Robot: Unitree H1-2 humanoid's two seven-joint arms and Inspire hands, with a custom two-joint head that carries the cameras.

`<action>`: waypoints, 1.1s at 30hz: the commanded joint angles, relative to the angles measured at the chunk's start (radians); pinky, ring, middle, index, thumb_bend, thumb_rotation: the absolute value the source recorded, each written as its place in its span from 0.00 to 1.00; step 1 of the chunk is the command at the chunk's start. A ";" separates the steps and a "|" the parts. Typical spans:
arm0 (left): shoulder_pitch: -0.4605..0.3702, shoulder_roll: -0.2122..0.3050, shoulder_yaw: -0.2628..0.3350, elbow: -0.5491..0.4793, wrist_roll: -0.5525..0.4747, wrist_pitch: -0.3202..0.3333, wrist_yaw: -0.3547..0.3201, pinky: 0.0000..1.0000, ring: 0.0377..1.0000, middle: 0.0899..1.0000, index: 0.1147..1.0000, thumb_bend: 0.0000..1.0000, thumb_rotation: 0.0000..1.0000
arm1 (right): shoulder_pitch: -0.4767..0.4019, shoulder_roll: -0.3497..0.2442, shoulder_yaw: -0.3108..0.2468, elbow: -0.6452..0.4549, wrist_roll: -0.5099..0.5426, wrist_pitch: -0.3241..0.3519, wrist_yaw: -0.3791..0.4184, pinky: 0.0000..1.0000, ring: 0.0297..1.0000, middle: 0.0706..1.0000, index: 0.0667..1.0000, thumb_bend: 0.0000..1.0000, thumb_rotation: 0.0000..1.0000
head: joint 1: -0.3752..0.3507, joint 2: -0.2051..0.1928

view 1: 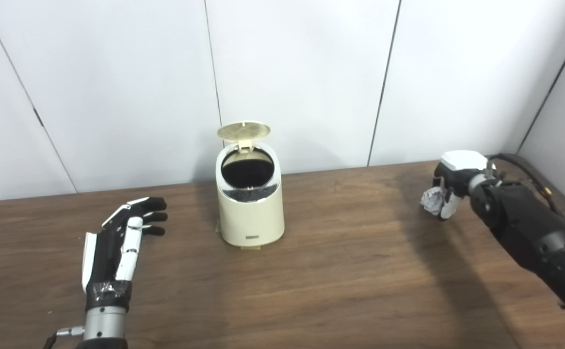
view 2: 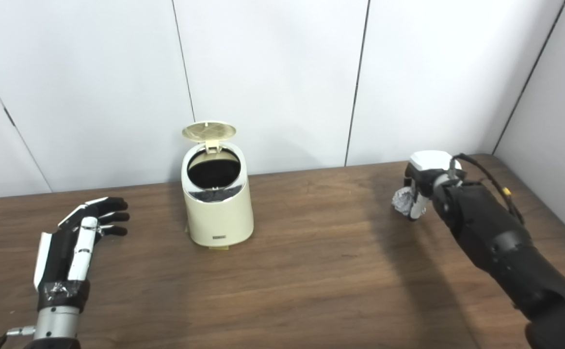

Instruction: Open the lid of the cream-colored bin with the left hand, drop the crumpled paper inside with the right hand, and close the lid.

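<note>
Fingers of the right hand (view 1: 449, 186) are curled around the crumpled paper (view 1: 431, 201), a grey-white ball held at the far right of the table (view 1: 350, 271), near the back edge. The forearm behind it slopes down to the lower right corner. The left hand (view 1: 120, 232) is held well above the table at the left, fingers partly curled and slightly apart, holding nothing, its fingertips pointing toward the bin (view 1: 250, 206). The cream-colored bin stands upright between the two hands, closer to the left one and well apart from the paper. Its lid (view 1: 243, 131) is raised on the rear hinge, exposing the dark interior.
</note>
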 commanded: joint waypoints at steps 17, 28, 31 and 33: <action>-0.035 -0.001 -0.004 -0.007 -0.001 -0.051 0.005 0.55 0.63 0.65 0.63 0.30 0.83 | -0.089 -0.007 -0.047 -0.263 -0.022 0.048 0.134 0.38 0.44 0.42 0.45 0.53 0.00 | -0.001 -0.003; -0.040 -0.008 -0.006 -0.004 0.006 -0.055 0.012 0.55 0.63 0.65 0.63 0.30 0.82 | -0.127 0.030 -0.023 -0.394 -0.079 0.050 0.221 0.37 0.43 0.44 0.45 0.53 0.00 | 0.001 -0.007; -0.040 -0.009 -0.007 -0.005 0.008 -0.052 0.013 0.55 0.64 0.65 0.64 0.31 0.83 | -0.132 0.038 -0.018 -0.466 -0.091 0.042 0.269 0.31 0.37 0.40 0.45 0.53 0.00 | -0.001 -0.012; -0.039 -0.010 -0.008 -0.005 0.008 -0.051 0.012 0.56 0.64 0.66 0.64 0.28 0.83 | -0.131 0.049 -0.032 -0.507 -0.069 0.044 0.293 0.30 0.36 0.38 0.46 0.53 0.00 | -0.003 -0.013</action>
